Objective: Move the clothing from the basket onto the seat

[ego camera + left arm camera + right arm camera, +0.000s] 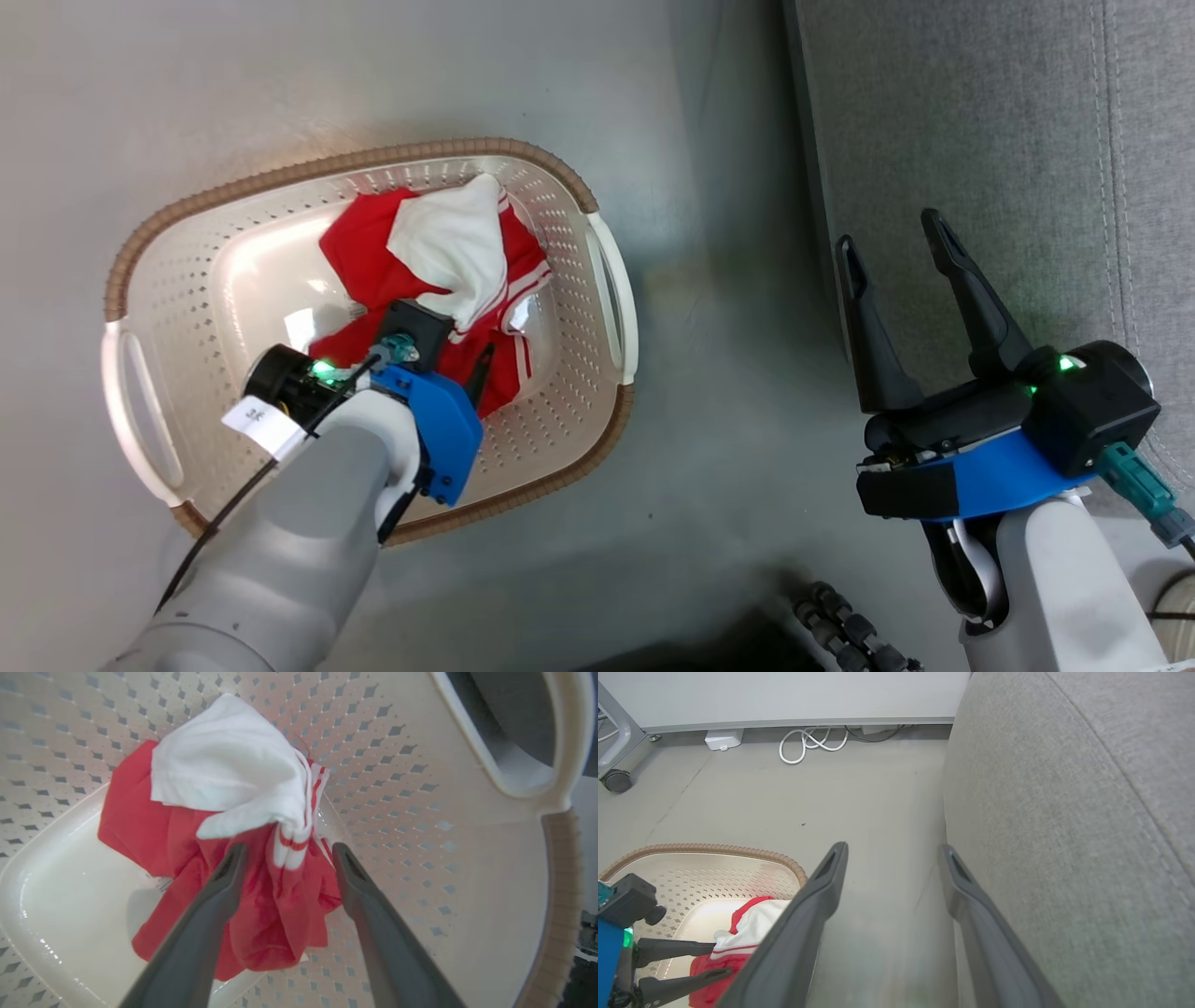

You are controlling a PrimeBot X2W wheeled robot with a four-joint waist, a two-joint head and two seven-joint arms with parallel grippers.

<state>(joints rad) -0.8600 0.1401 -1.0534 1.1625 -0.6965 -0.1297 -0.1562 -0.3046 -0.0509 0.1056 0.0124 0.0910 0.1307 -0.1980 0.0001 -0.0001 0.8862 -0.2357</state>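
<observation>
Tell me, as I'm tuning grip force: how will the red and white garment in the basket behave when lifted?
Probably floppy: the red and white garment lies crumpled in folds, so it should drape from a pinch. Likely light: thin cloth. A single fold might slip; the open left gripper straddles a bunched ridge, which should hold better.

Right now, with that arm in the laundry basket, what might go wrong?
The open left tool straddles just one bunched fold of the crumpled red and white garment; a thin pinch may slip.
One finger looks close to the wall of the cream perforated plastic basket and could snag it.
The floor lies between basket and grey fabric couch cushion; trailing cloth may drop there.
</observation>
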